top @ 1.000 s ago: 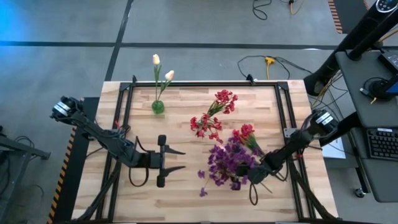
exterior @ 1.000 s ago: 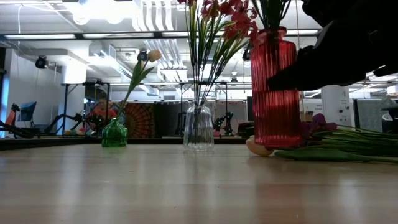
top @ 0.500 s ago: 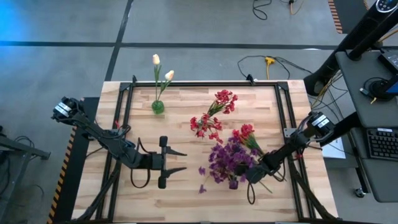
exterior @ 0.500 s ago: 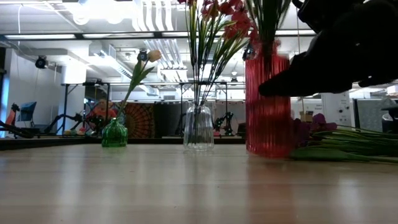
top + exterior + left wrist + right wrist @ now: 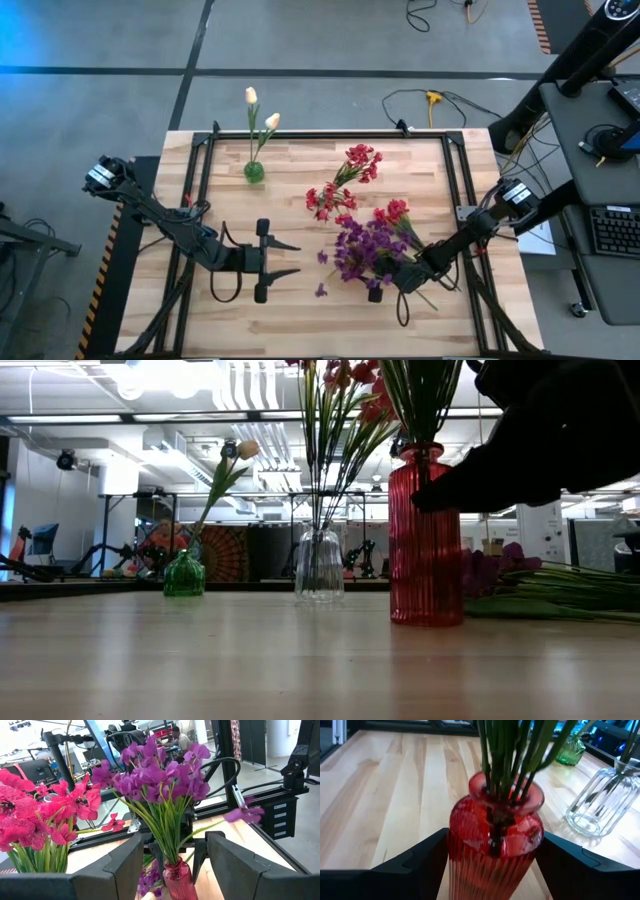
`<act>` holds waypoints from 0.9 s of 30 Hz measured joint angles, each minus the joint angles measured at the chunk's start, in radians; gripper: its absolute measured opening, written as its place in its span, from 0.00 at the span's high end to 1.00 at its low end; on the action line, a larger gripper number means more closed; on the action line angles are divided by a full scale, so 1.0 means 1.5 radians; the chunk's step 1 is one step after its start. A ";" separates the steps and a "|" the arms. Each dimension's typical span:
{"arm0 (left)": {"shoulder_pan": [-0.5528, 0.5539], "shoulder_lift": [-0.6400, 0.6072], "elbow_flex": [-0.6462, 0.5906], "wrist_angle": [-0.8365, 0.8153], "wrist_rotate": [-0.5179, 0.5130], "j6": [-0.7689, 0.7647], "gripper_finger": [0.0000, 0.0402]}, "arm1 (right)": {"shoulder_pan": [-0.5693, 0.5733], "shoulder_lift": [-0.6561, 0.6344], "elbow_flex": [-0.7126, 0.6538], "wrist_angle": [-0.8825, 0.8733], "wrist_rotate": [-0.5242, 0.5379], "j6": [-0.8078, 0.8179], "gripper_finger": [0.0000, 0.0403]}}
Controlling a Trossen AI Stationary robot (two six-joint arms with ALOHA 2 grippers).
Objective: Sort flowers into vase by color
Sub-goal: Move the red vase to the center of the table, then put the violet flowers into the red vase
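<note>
A ribbed red vase [image 5: 425,540] with purple flowers [image 5: 365,250] stands upright on the table, right of centre. My right gripper [image 5: 495,865] is part open around it, reaching in from the table's right side. A clear vase [image 5: 320,565] holds red flowers [image 5: 345,180]. A small green vase [image 5: 254,172] at the far left holds cream tulips [image 5: 260,110]. More long-stemmed flowers [image 5: 555,598] lie flat on the table beside the red vase. My left gripper [image 5: 290,258] hovers open over the near left of the table, pointing at the red vase [image 5: 177,880]. My right gripper is loosened around the red vase's ribbed body [image 5: 465,855], just below the shoulder, one finger on each side. The fingers come in level from the table's right side. The vase is upright with its base [image 5: 425,620] on the table.
The black frame rails [image 5: 200,200] run along the left and right sides of the table. Bare wood [image 5: 280,310] lies along the near edge and between the green vase and my left gripper. The loose flowers with a red blossom [image 5: 395,212] lie close to my right arm.
The red vase was held about upright a second ago, its base off the table. My right gripper has set it down and shifted it a little toward the table's left. The purple bouquet swung with it. My left arm kept still.
</note>
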 joint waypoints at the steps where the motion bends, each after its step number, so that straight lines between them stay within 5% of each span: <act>1: 0.000 0.000 0.000 0.000 0.000 0.000 0.49 | 0.000 -0.002 0.000 -0.009 -0.001 0.001 0.32; 14: 0.000 0.000 0.000 -0.015 -0.011 -0.021 0.49 | 0.033 -0.155 0.000 -0.277 -0.025 0.129 0.24; 22: 0.000 0.051 0.001 -0.005 -0.011 -0.079 0.49 | 0.097 -0.293 0.000 -0.541 -0.035 0.309 0.26; 27: 0.001 0.123 0.001 0.072 -0.011 -0.117 0.49 | 0.115 -0.332 -0.001 -0.748 -0.128 0.492 0.28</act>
